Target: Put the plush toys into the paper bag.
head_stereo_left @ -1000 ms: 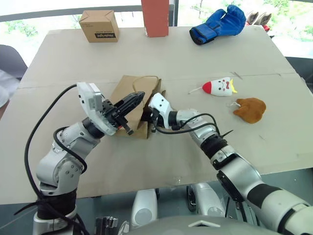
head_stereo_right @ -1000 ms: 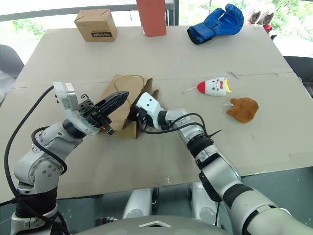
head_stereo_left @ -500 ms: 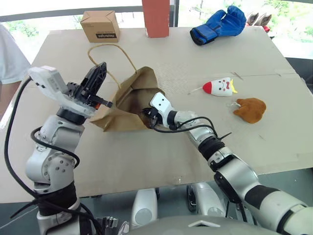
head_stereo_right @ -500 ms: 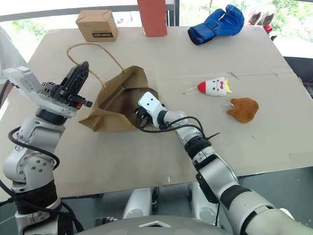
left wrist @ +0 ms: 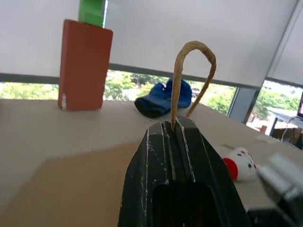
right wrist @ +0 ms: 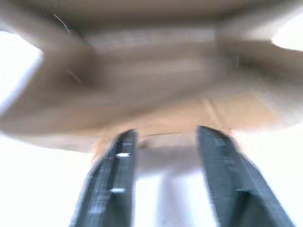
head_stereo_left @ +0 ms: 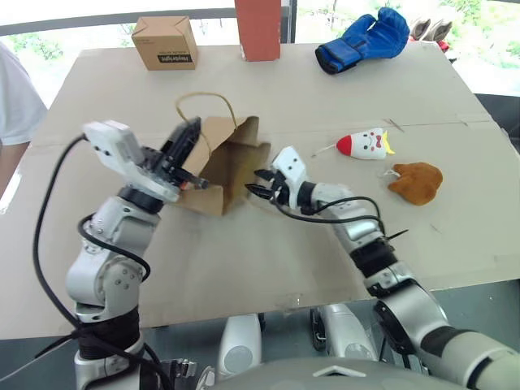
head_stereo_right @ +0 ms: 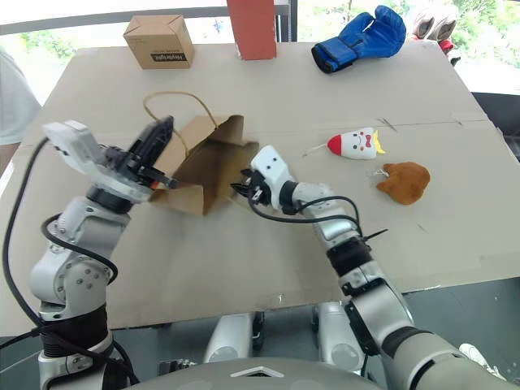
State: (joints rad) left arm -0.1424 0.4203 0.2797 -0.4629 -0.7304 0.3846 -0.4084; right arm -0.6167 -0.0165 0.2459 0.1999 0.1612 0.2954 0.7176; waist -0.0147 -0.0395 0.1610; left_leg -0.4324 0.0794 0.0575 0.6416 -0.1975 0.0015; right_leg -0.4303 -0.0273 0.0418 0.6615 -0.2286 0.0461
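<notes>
Raised by its handle in the clenched left hand (head_stereo_left: 188, 135), the paper bag (head_stereo_left: 230, 165) stands on the table (head_stereo_left: 244, 260); right hand (head_stereo_left: 258, 182) released.

The paper bag (head_stereo_left: 227, 162) is brown. One plush toy (head_stereo_left: 367, 144) is white with a red tip, the other (head_stereo_left: 416, 180) orange-brown. The far glove (head_stereo_left: 363, 39) is blue.

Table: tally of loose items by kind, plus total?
Plush toys: 2, white cone one, orange-brown one
Paper bag: 1
Cardboard box: 1
Boxing glove: 1, blue
Red-brown block: 1
Green block: 1
Total: 7
</notes>
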